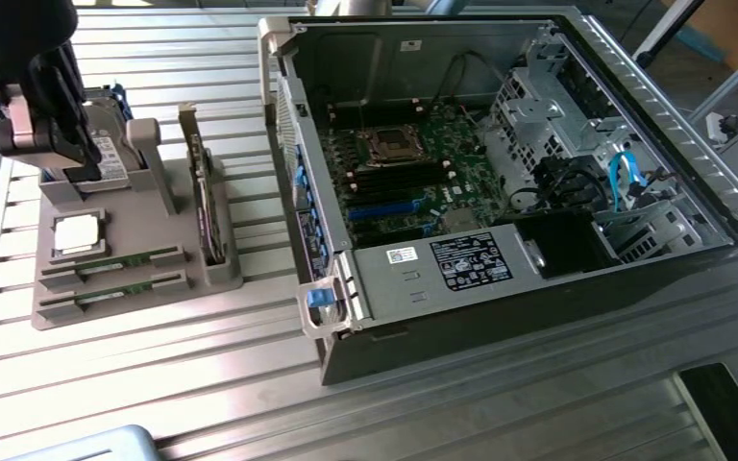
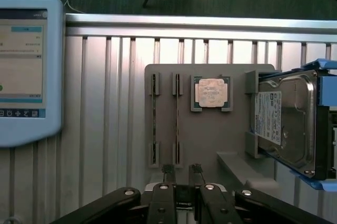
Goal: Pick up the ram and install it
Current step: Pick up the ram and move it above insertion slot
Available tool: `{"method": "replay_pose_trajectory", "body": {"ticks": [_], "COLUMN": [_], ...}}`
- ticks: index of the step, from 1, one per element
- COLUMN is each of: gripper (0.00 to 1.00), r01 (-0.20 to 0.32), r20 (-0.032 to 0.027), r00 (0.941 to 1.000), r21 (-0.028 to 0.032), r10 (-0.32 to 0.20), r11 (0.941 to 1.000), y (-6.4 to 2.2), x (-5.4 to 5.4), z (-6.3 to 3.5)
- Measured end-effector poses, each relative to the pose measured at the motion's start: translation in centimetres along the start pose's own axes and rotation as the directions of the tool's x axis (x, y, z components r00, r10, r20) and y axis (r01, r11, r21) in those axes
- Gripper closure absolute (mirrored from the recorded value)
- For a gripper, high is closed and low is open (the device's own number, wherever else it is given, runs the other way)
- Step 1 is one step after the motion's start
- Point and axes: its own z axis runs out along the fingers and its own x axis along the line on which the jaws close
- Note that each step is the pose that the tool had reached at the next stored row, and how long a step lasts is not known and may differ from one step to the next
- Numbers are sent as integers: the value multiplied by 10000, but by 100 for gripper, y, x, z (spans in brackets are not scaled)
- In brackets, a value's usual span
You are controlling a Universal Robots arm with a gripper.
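Observation:
Two ram sticks stand on edge in slots of a grey holder (image 1: 126, 312): one ram stick (image 1: 115, 261) behind the other (image 1: 112, 297). The wrist view shows them as thin strips, ram (image 2: 177, 121) and ram (image 2: 154, 121), on the holder (image 2: 210, 140). My gripper (image 1: 68, 144) hangs over the holder's far end in the exterior view. In the wrist view the gripper (image 2: 182, 171) is open, its fingertips (image 2: 168, 170) apart above the holder's edge, close to one stick's end, with nothing between them.
The holder also carries a CPU (image 2: 211, 92), a hard drive (image 2: 284, 121) and an upright expansion card (image 1: 203, 202). An open PC case (image 1: 343, 317) lies on the exterior view's right, motherboard memory slots (image 1: 402, 178) exposed. A touchscreen pendant (image 2: 21, 71) rests on the ribbed table.

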Motion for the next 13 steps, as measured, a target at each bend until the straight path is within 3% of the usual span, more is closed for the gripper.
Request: {"method": "replay_pose_trajectory", "body": {"ticks": [9,13], "gripper": [75,75], "r01": [0,0], "r20": [1,0], "r00": [10000,10000], "r21": [1,1], "r10": [0,0], "r11": [10000,10000], "y": [0,-1], "x": [58,92], "z": [128,234]}}
